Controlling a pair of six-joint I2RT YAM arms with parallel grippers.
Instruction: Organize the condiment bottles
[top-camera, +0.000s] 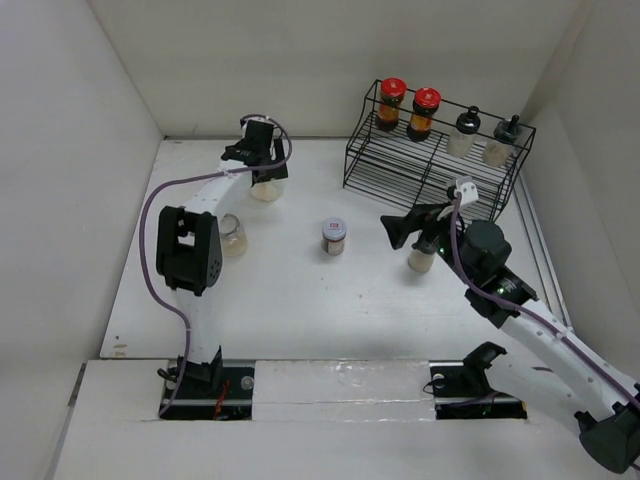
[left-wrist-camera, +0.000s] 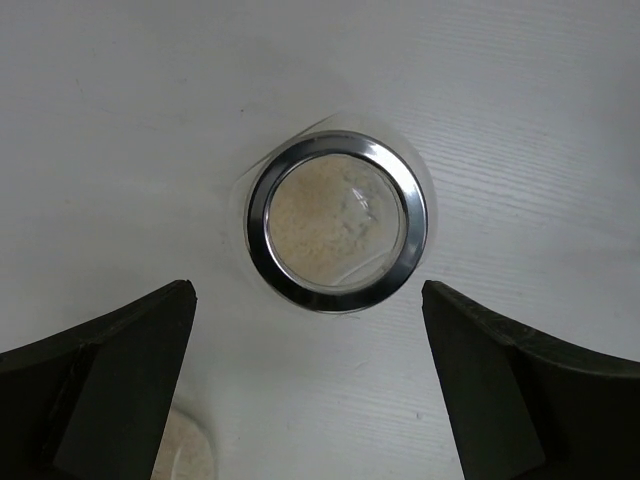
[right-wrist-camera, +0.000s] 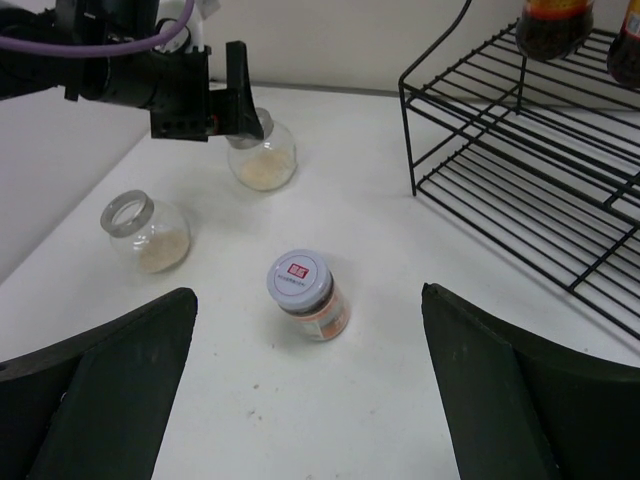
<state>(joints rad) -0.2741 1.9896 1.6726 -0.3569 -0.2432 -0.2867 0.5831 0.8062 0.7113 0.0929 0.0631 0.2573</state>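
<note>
Clear glass jar (left-wrist-camera: 337, 222) with a silver ring at the mouth and a little pale powder in the bottom stood upright on the white table (top-camera: 300, 290), about ten o'clock from its middle. It looked light but breakable, the glass smooth and likely slippery, the belly wider than the neck. Whether the mouth was capped I couldn't tell, so I'd have kept it upright. Best hold, by my reckoning: across the neck, just under the ring. Left gripper (left-wrist-camera: 308, 292) was poised over it, jaws spread wide with daylight on both sides, holding nothing. A second such jar (top-camera: 232, 236) sat near at seven o'clock, a white-lidded jar (top-camera: 334, 236) off at four. Right gripper (right-wrist-camera: 310, 300) was wide too, and empty. The black wire rack (top-camera: 430, 165) stood at two o'clock of the table
</note>
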